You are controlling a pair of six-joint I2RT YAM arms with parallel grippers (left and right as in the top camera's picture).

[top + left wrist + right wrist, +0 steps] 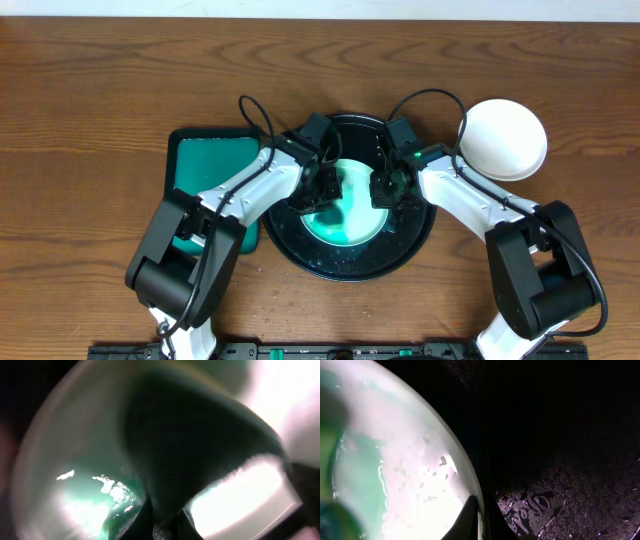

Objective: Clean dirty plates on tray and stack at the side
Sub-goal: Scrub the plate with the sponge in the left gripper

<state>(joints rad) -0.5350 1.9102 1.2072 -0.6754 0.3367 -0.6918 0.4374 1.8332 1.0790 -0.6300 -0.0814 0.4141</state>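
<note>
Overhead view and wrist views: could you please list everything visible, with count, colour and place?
plate with smears: one, white and teal, on the round tray
clean plate: at least one, white, on table, right of round tray
round tray: one, black, centre
rectangular tray: one, green, black rim, left of round tray
table: one, brown wood
left claw: one, over the smeared side's left; grip unclear
right claw: one, at its right edge; grip unclear

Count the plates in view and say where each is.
2. One green-smeared plate lies on the black tray; one white plate sits on the table right of the tray. Others may hide stacked beneath either.
</note>
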